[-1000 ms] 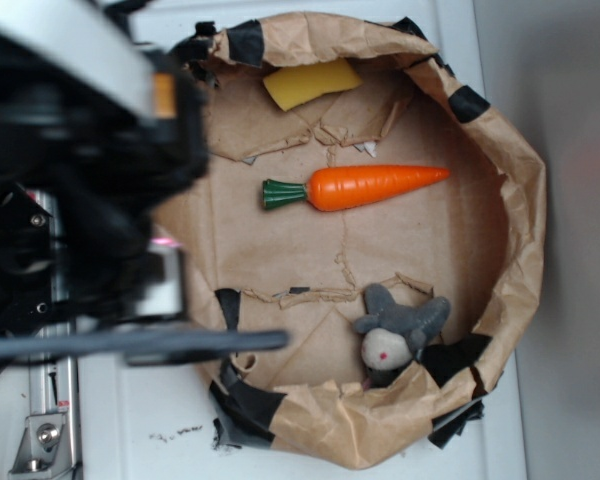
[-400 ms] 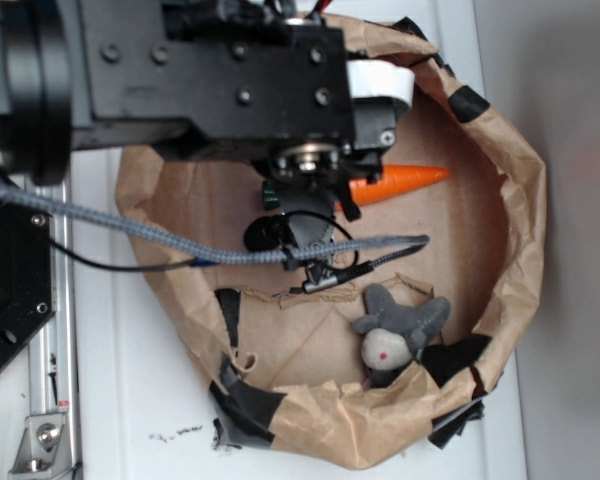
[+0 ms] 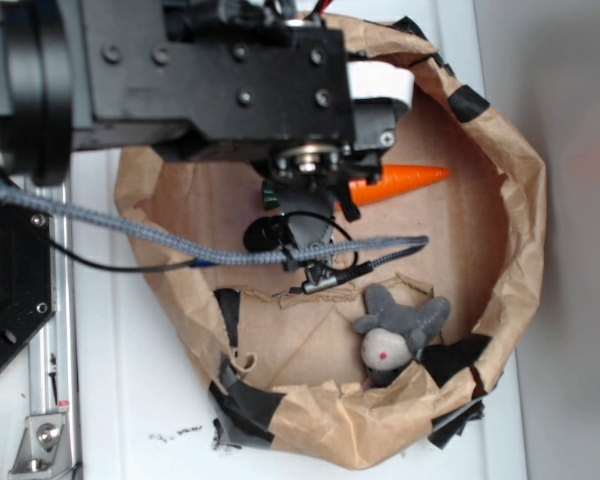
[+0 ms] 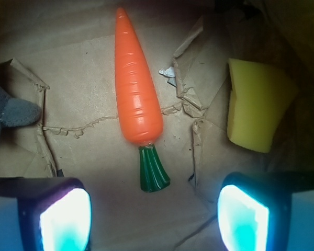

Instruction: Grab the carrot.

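Wrist: carrot (image 4: 137,94), no legible writing

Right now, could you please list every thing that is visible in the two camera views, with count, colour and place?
carrot: one, orange with dark green stem, lying flat on the paper floor, centred ahead of the gripper.
sponge piece: one, yellow, lying apart from the carrot, near the paper wall.
plush mouse: one, grey with pale face, against the paper wall, apart from the carrot.
paper enclosure: one, brown crumpled paper with black tape patches, ringing all three items.
table: one, white, under the enclosure.
cable: one, grey braided, hanging from the arm.
gripper: one, black, open, above the stem end, touching nothing.
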Robot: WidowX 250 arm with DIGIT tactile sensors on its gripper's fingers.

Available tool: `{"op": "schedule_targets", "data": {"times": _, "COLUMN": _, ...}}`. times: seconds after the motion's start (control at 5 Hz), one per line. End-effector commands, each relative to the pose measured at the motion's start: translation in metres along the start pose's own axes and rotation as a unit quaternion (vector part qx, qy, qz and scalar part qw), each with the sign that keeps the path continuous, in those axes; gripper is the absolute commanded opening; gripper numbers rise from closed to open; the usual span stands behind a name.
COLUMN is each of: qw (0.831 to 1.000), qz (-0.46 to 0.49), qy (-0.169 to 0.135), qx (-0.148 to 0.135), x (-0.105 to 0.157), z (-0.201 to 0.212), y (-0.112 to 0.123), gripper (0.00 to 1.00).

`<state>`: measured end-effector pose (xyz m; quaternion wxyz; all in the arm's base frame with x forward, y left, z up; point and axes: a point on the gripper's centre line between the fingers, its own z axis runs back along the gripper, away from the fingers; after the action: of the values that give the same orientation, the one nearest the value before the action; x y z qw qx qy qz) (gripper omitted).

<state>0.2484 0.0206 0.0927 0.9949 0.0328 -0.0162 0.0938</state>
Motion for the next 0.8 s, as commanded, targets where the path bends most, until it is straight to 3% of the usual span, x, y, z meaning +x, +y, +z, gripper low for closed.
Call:
{"op": "schedule_targets", "data": {"times": 0.0, "qw": 0.999, "qz": -0.033, "qy": -0.041, "qx": 0.002, "x": 0.032, "z": -0.045, "y": -0.001, "gripper": 1.00}}
{"op": "schedule_targets", "data": {"times": 0.4, "qw": 0.997, "qz": -0.036, "qy": -0.033, "qx": 0.052, "x": 0.068, "z": -0.079, "y": -0.011, "gripper": 1.00}}
{"op": "schedule_targets", "data": {"times": 0.6, "qw": 0.998, "qz": -0.028, "qy": -0.027, "qx": 0.055, "x": 0.072, "z": -0.081, "y": -0.013, "gripper": 0.00}}
